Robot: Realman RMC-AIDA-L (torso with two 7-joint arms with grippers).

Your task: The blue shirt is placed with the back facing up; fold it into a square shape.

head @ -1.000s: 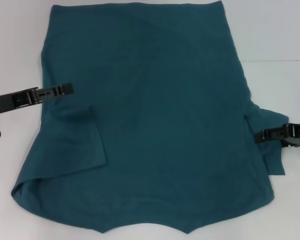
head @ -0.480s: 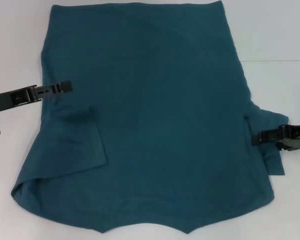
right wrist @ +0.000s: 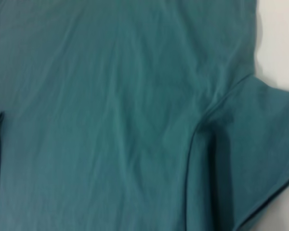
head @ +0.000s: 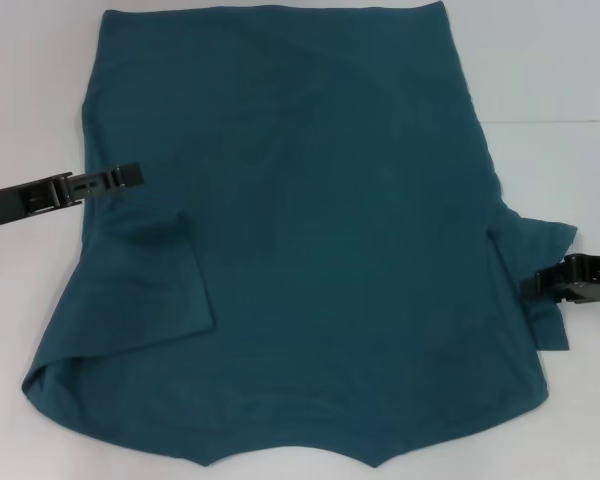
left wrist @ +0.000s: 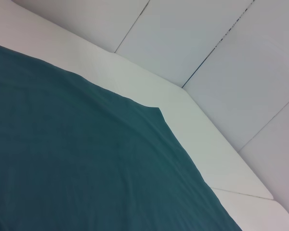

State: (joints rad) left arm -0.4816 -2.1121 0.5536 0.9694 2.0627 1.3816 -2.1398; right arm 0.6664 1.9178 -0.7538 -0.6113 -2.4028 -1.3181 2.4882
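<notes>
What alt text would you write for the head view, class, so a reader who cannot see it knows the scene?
A blue shirt lies spread flat, plain side up, on a white table, its left sleeve folded in over the body. The left gripper sits over the shirt's left edge; the right gripper is at the right sleeve.

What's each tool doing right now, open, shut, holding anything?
Left tool: over the left edge of the blue shirt; open or shut cannot be told.
Right tool: at the shirt's right sleeve; cannot be told either.
</notes>
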